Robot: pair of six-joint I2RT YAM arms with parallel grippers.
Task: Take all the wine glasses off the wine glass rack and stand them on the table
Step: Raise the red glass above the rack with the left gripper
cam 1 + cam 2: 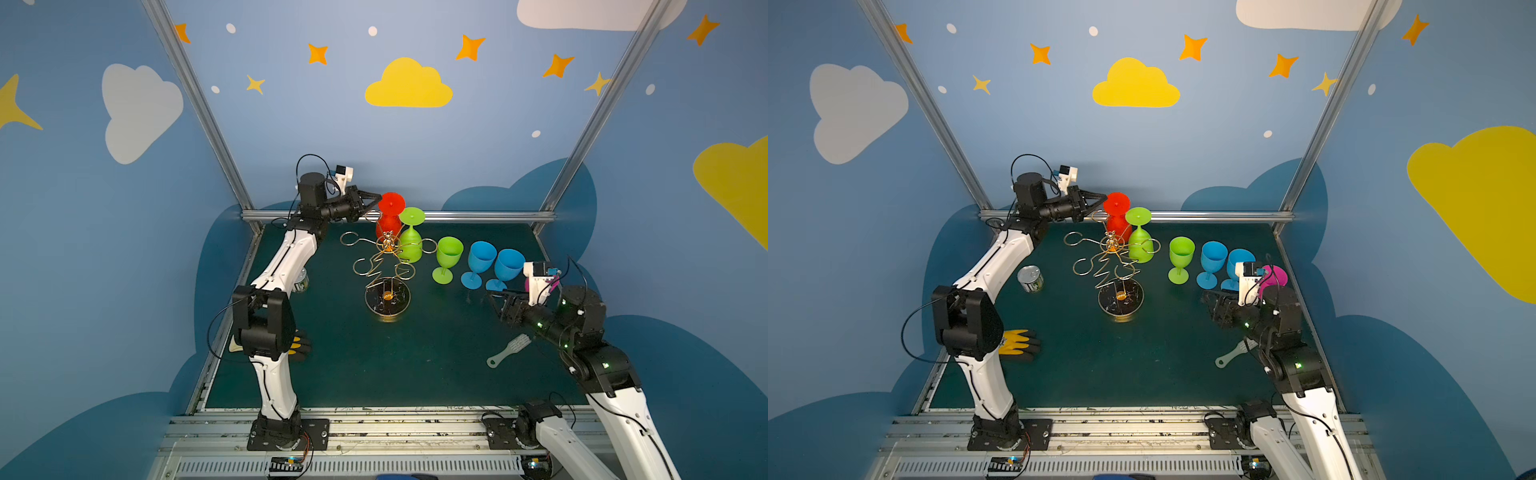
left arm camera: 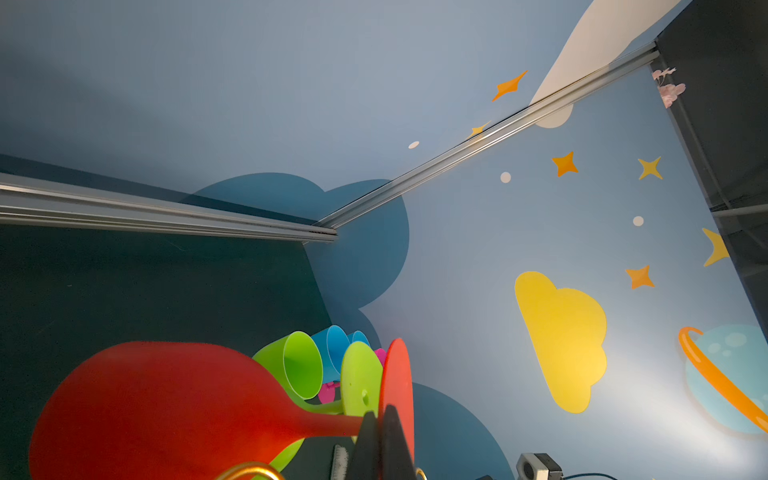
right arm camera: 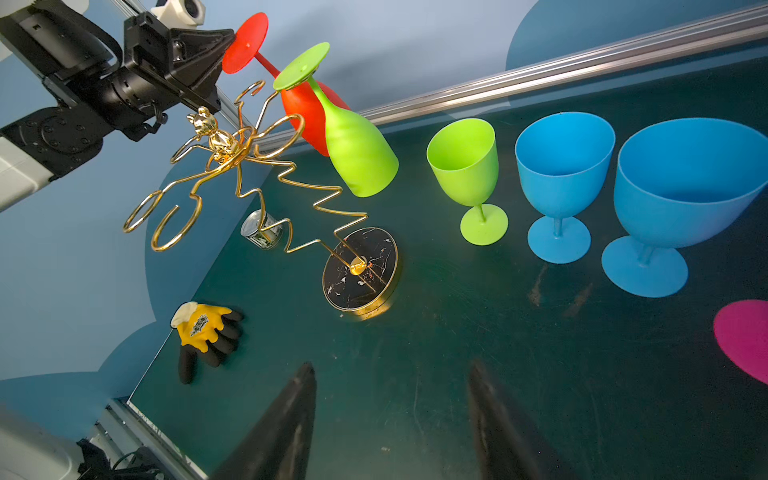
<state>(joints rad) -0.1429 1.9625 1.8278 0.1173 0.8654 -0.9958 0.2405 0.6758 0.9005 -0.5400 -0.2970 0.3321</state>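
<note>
Pinching red wine glass [image 1: 390, 226] by foot with left gripper [image 1: 379, 198], bowl down, at 12 o'clock of wine glass rack [image 1: 387, 298]. Hovering right gripper [image 3: 391, 365] open, empty, at 3 o'clock.

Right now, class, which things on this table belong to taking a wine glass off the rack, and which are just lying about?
Job: wine glass rack; red wine glass and green wine glass, inverted among its arms; left gripper, closed on the red one's foot; right gripper, open.

Lying about: can; glove; brush; standing green glass; blue glasses; pink glass.
</note>
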